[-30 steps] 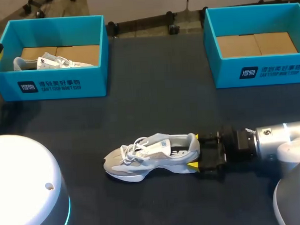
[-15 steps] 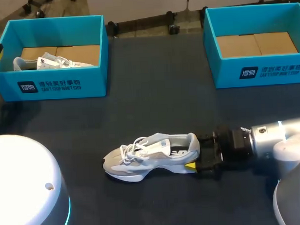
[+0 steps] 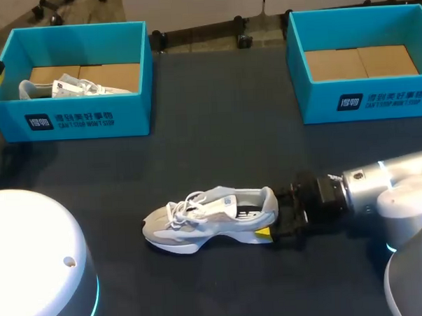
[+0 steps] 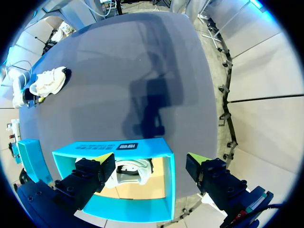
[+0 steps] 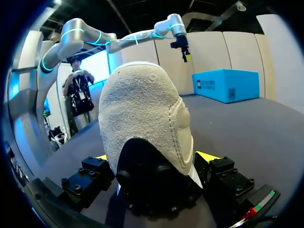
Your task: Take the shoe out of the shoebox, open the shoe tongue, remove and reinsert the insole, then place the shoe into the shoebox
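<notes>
Our right jaws stand spread, with one yellow fingertip (image 5: 207, 156) on each side of the heel of the shoe (image 3: 210, 219). The heel fills nearly all the space between them. Beside one tip a thin dark strip shows, so we do not read this as a pinch from both sides.

The right arm (image 3: 380, 192) comes in low from the right edge of the frame, lying almost level above the table (image 3: 224, 136). The shoe, grey and white with white laces, stands on its sole in the lower middle of the frame. Its toe points toward the left of the frame and its heel is toward the arm.

Our left jaws are spread wide too and grip nothing. The left arm (image 5: 137, 37) holds them above the upper-left shoebox (image 3: 76, 120). In the left wrist view this blue box lies under the jaws, and a second shoe (image 3: 68, 86), pale like the first, rests inside it on the brown floor.

The upper-right shoebox (image 3: 366, 101), also blue, stands at the far right corner of the table. Both boxes are well apart from the shoe at the right jaws.
</notes>
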Tool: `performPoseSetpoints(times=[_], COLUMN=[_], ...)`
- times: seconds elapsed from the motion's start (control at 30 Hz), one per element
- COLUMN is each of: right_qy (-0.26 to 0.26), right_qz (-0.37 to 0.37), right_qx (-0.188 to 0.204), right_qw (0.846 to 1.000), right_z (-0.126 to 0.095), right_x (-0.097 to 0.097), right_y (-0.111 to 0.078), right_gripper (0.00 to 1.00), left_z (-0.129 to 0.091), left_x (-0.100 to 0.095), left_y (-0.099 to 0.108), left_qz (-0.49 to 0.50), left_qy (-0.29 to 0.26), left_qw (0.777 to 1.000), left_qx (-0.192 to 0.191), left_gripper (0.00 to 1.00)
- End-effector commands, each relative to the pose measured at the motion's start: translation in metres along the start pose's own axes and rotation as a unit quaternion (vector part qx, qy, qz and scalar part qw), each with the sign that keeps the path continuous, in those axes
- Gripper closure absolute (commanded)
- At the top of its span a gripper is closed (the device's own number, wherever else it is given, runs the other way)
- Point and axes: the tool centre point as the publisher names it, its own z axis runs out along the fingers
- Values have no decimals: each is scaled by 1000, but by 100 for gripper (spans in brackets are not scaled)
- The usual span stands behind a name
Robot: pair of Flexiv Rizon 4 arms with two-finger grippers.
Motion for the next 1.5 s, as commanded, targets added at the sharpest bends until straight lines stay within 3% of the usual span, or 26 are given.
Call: performPoseSetpoints(times=[0.03, 0.7, 1.03, 1.5], right_qy=[3, 3, 7, -4], right_qz=[-1, -9, -14, -51], right_qx=[0, -18, -13, -25], right_qw=[1000, 1000, 1000, 998], right_z=[8, 7, 15, 8], right_x=[-7, -9, -6, 2], right_y=[-1, -5, 3, 11], right_gripper=[0, 0, 0, 0], left_z=[0, 0, 0, 0], left_x=[0, 0, 0, 0], left_y=[0, 0, 0, 0], left_qz=[1, 1, 1, 1], left_qy=[1, 1, 1, 1], left_qw=[1000, 1000, 1000, 1000], left_qx=[0, 0, 0, 0], left_gripper=[0, 0, 0, 0])
